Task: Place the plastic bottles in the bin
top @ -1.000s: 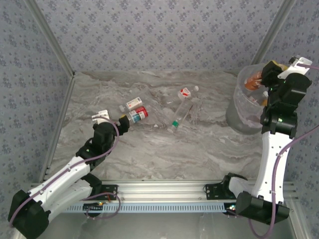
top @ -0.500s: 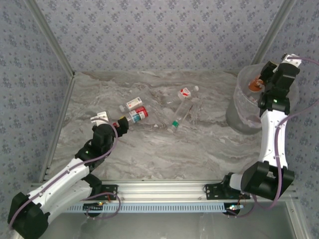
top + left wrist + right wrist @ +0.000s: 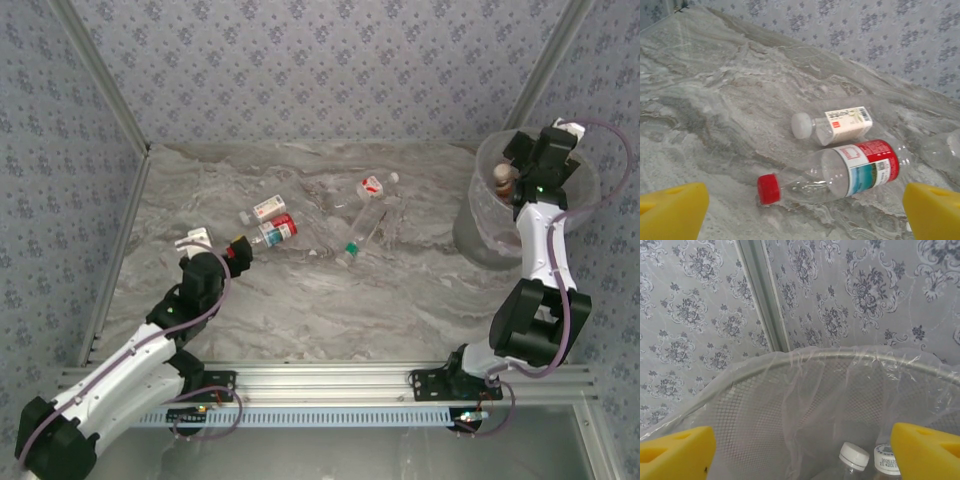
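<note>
My right gripper point(image 3: 800, 452) has just let go of its load. Its fingers are spread wide over the round clear plastic bin point(image 3: 840, 357), so one more is in. My left gripper point(image 3: 800, 215), spread wide too, faces the clear red-capped plastic bottle point(image 3: 840, 172) lying on the grey marble table point(image 3: 715, 100).

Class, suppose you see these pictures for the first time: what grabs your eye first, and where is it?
The clear bin at the far right of the table, with the open yellow right fingers over its mouth and white bottle caps showing inside. Then the red-capped bottle lying on the marble just ahead of the open left fingers, a white-capped bottle beside it.
</note>
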You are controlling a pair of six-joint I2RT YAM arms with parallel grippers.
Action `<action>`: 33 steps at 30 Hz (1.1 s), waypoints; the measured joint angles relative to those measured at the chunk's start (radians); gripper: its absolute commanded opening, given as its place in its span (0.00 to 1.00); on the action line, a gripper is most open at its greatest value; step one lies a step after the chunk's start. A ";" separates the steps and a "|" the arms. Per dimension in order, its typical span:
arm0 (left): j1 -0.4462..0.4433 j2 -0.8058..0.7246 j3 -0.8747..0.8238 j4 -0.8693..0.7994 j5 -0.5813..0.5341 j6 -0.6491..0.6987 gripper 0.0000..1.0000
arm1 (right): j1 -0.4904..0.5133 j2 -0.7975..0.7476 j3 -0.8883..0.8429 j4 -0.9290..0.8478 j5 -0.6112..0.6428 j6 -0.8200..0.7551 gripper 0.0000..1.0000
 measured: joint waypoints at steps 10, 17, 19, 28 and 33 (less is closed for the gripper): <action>0.112 0.097 0.044 -0.067 0.095 -0.040 0.99 | 0.007 -0.091 0.000 -0.059 0.018 0.011 0.95; 0.148 0.211 0.121 -0.102 0.171 -0.051 1.00 | 0.007 -0.092 0.025 -0.161 -0.071 0.038 1.00; 0.149 0.225 0.130 -0.105 0.183 -0.052 0.99 | 0.003 -0.091 0.046 -0.206 -0.125 0.055 1.00; 0.178 0.258 0.148 -0.134 0.229 -0.058 0.99 | -0.029 -0.069 0.148 -0.443 -0.414 0.143 1.00; 0.230 0.361 0.237 -0.175 0.324 -0.022 0.99 | -0.029 -0.104 0.108 -0.483 -0.455 0.169 1.00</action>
